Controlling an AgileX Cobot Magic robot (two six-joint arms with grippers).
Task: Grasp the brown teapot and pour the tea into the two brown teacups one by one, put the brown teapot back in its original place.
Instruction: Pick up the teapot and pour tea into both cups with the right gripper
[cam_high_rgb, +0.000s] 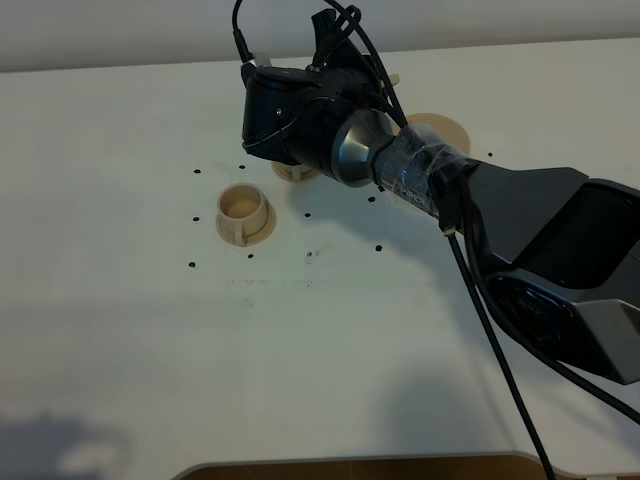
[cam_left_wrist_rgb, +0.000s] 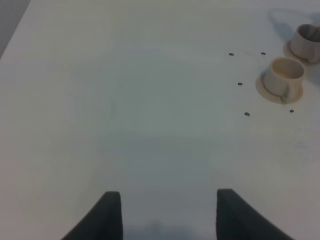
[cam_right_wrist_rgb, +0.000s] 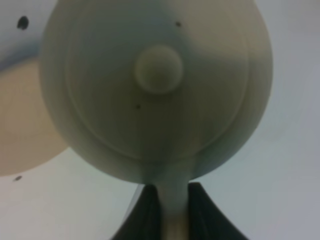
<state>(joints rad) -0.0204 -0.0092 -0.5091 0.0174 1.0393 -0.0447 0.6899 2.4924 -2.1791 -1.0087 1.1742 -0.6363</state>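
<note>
The brown teapot (cam_right_wrist_rgb: 155, 90) fills the right wrist view from above, its lid knob (cam_right_wrist_rgb: 158, 69) in the middle. My right gripper (cam_right_wrist_rgb: 170, 189) is shut on its handle (cam_right_wrist_rgb: 172, 215) and holds it off the table. In the high view my right arm (cam_high_rgb: 400, 165) reaches across the middle and hides the teapot. One brown teacup (cam_high_rgb: 243, 205) stands on its saucer (cam_high_rgb: 262, 234). The second teacup (cam_high_rgb: 293, 172) is mostly hidden under the wrist. The wide saucer (cam_high_rgb: 445, 128) lies behind the arm. My left gripper (cam_left_wrist_rgb: 167, 215) is open and empty; both cups (cam_left_wrist_rgb: 284, 75) (cam_left_wrist_rgb: 306, 44) lie far from it.
Small black dots (cam_high_rgb: 250, 256) mark the white table (cam_high_rgb: 150, 330) around the cups. A beige-tan disc (cam_right_wrist_rgb: 22, 130) shows beside the teapot in the right wrist view; I cannot tell which saucer it is. Black cables (cam_high_rgb: 500, 350) hang from the right arm.
</note>
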